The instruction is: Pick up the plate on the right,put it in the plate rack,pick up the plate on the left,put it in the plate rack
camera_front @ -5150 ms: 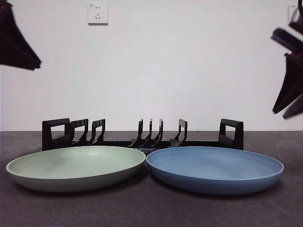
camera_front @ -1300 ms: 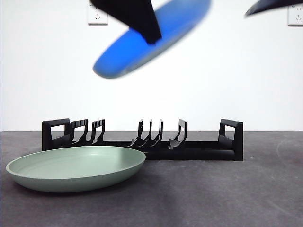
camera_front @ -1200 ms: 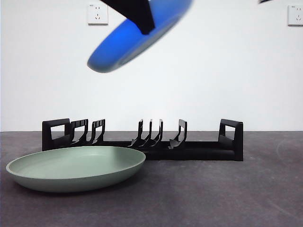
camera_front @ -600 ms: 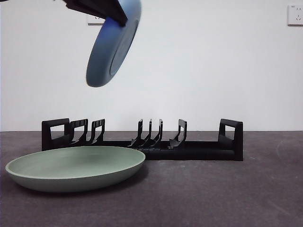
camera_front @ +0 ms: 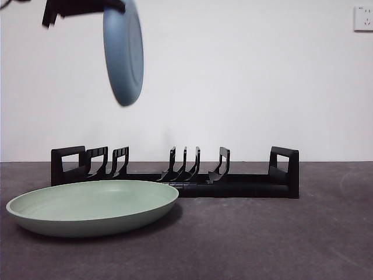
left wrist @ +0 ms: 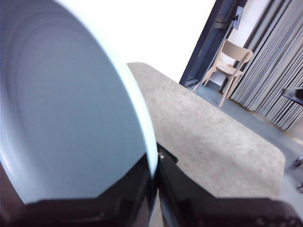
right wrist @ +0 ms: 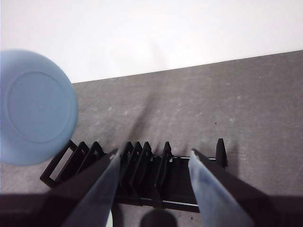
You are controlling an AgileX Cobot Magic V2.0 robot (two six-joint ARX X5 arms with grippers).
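While its two black jaws pinch the rim of the round blue plastic plate (left wrist: 71,123), the left end effector (left wrist: 154,177) holds that plate on edge, nearly upright, high in the air. From the front, this end effector (camera_front: 119,7) enters at the top left corner, and the blue plate (camera_front: 123,51) hangs from it above the left part of the long low black plastic plate rack (camera_front: 175,172), well clear of the prongs. The right end effector (right wrist: 151,182) waits higher up with its jaws spread apart and nothing between them, looking down on the rack (right wrist: 142,175) and on the underside of the raised blue plate (right wrist: 35,106). On the dark grey counter (camera_front: 262,239), the rack stands with its slots unfilled. A round pale green plastic plate (camera_front: 93,207) lies flat just in front of the rack's left half.
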